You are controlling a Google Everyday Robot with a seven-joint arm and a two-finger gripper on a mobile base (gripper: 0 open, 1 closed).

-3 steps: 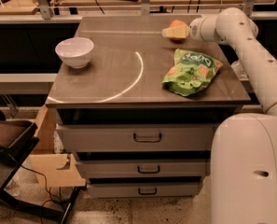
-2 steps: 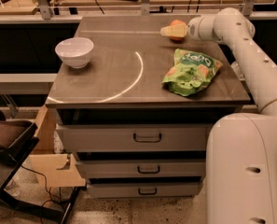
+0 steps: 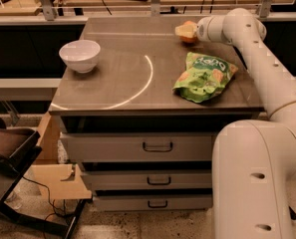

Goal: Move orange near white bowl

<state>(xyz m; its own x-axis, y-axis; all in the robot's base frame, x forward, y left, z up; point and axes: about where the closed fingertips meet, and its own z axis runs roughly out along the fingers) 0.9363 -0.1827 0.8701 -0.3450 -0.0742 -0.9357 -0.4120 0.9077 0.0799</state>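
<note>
The orange [image 3: 189, 37] is a small round fruit at the far right of the table top, mostly covered by my gripper [image 3: 186, 32]. The gripper reaches in from the right and sits over and around the orange, its pale fingers on the fruit's top and left side. The white bowl [image 3: 79, 56] stands at the left side of the table, far from the orange, upright and empty.
A green snack bag with orange patches [image 3: 204, 76] lies at the right front of the table, just in front of the gripper. My arm [image 3: 267, 68] runs along the table's right edge. A white arc [image 3: 137, 89] is marked on the table top. Drawers below; clutter on the floor at left.
The gripper has moved slightly left along the far edge, with the orange staying under its fingers. The bowl and bag have not moved.
</note>
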